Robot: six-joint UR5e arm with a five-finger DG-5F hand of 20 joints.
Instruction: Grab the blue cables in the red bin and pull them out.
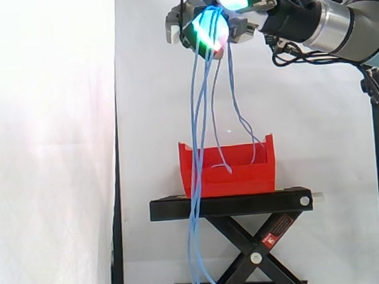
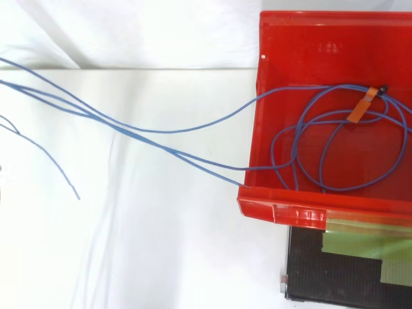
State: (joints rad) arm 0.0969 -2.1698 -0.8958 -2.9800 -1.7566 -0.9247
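**Cables hoisted high, but a coil lies in the bin**

The blue cables (image 1: 192, 103) hang in a loose bunch from high over the work. Some strands drop into the red bin (image 1: 242, 177). Others run down over its left wall and past the black stand (image 1: 231, 205) toward the floor. Seen from above, a coil (image 2: 347, 189) of the same cable lies on the bin's floor, its loops bound at one spot by an orange tag (image 2: 360, 109), and strands leave across the wall's rim. The hand (image 1: 247, 21), well above the bin and in front of the white curtain (image 1: 50, 155), has its fingers curled round the top of the bunch, with its glowing pads (image 1: 208, 28) pressed to the strands.

The job looks only part done, because the coil has yet to clear the bin. The main risk is a snag. Because the tag ties the loops together, they are likely to rise as one clump and could catch on the rim. The bin seems only to rest on the stand, so a caught clump might drag or tip it instead of coming free. A sudden load could also pull the thin strands through the hand's hold. The long tails hanging beside the stand might hook on its crossed legs.
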